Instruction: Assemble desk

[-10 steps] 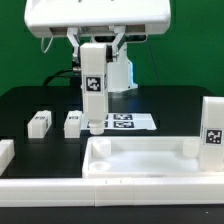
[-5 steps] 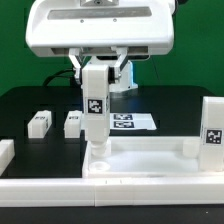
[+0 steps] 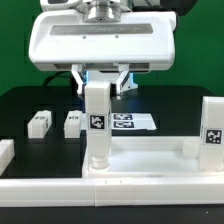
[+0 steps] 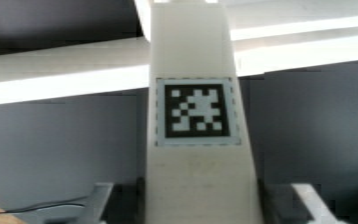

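Desk leg stands upright, my tool clamped on its top, its foot at the corner socket of the tabletop. I'd hold it plumb, then press straight down, twisting gently.

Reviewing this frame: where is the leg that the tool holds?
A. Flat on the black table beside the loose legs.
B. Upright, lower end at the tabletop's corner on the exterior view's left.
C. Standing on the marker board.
B: the tool grips the leg upright, its foot meeting the tabletop at that corner.
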You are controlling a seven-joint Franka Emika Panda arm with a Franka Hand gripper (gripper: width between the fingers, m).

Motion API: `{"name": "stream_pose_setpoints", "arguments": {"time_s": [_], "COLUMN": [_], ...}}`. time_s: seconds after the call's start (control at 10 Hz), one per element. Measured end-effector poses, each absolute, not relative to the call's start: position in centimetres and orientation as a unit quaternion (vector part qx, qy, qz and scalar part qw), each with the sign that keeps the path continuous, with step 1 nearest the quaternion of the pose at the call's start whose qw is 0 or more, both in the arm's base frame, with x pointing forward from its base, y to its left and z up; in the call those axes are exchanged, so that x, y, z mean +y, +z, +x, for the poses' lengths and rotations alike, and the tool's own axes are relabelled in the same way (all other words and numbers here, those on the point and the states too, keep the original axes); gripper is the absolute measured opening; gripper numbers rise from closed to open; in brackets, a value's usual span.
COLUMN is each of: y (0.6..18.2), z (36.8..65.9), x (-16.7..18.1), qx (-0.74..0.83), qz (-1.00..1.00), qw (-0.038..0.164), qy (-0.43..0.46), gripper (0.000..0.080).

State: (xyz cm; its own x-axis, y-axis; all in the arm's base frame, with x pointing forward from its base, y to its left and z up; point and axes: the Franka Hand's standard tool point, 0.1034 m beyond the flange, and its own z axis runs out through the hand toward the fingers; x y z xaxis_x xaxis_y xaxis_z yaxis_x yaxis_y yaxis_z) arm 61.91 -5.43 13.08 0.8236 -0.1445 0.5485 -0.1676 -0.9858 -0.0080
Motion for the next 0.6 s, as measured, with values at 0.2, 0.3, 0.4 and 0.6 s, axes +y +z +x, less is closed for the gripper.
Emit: {"name": "stream_pose_setpoints", "arguments": {"time_s": [0.2,0.3,0.4,0.6], "y": [12.7,12.4,12.0,11.7], "z": [61.8,61.8,61.8,61.9], "x": [-5.4,-5.4,-5.2,-5.0], "qx": [-0.081,-0.08,-0.079,-0.076], "qz": [0.954,0.954,0.952,0.947], "qw": [0.023,0.025,0.028,0.037], "qy": [0.288,0.289,0.293,0.31], "gripper": [0.0287,0.0287,0.0287,0.0287]}}
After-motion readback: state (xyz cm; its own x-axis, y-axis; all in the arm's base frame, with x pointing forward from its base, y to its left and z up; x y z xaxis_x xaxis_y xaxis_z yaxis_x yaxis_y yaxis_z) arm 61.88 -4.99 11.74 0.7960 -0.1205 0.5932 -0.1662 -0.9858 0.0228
